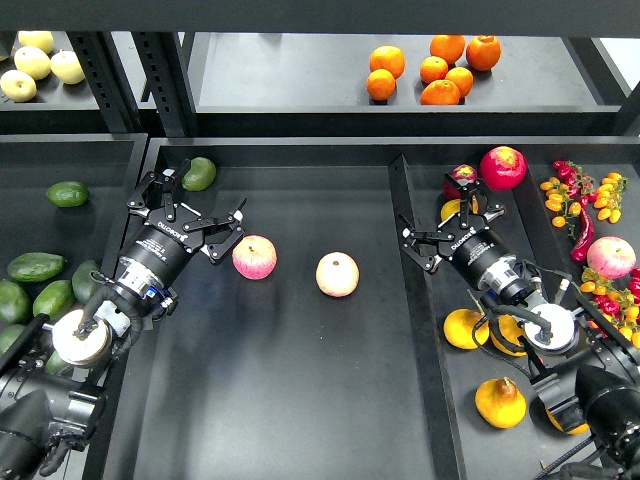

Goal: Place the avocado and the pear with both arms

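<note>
My left gripper (190,205) is open and empty in the middle tray. It sits between an olive-green avocado (199,173) in the tray's back left corner and a pink apple (254,257). It touches neither. Several dark green avocados (37,266) lie in the left bin. My right gripper (447,232) is open at the back left of the right tray. A yellow-orange pear (451,210) lies just beyond its fingertips, partly hidden and not gripped. More pears (465,328) lie nearer in that tray.
A second pink apple (337,274) lies mid-tray. A dark red apple (462,174) and a red apple (502,166) are at the right tray's back, and chillies are in the bin to its right. Oranges (440,70) are on the shelf. A raised divider (415,330) separates the trays.
</note>
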Motion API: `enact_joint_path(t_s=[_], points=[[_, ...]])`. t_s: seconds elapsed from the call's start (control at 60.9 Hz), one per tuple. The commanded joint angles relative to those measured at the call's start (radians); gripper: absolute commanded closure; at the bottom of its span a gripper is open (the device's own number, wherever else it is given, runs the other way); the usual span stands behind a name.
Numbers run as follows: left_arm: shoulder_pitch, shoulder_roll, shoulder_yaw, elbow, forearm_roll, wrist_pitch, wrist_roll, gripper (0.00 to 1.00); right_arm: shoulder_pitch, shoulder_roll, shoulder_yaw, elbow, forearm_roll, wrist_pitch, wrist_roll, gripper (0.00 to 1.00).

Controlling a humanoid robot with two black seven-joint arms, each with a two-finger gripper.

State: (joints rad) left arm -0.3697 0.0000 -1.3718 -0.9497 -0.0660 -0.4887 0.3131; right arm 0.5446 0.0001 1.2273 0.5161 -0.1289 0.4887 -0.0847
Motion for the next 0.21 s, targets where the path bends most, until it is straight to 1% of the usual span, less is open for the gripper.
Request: enact_joint_path(t_s=[0.0,0.131,0.197], points=[[0.0,0.0,0.0,-0.001,0.0,0.0,0.001,0.01,0.0,0.0,0.001,-0.001,0.0,0.0,0.002,0.01],[0.0,0.0,0.0,-0.001,0.0,0.0,0.001,0.01,0.0,0.0,0.001,-0.001,0.0,0.0,0.002,0.01],[0.0,0.0,0.002,-0.001,0.0,0.0,0.001,0.01,0.0,0.0,0.001,0.001,0.0,0.0,0.014,0.01]])
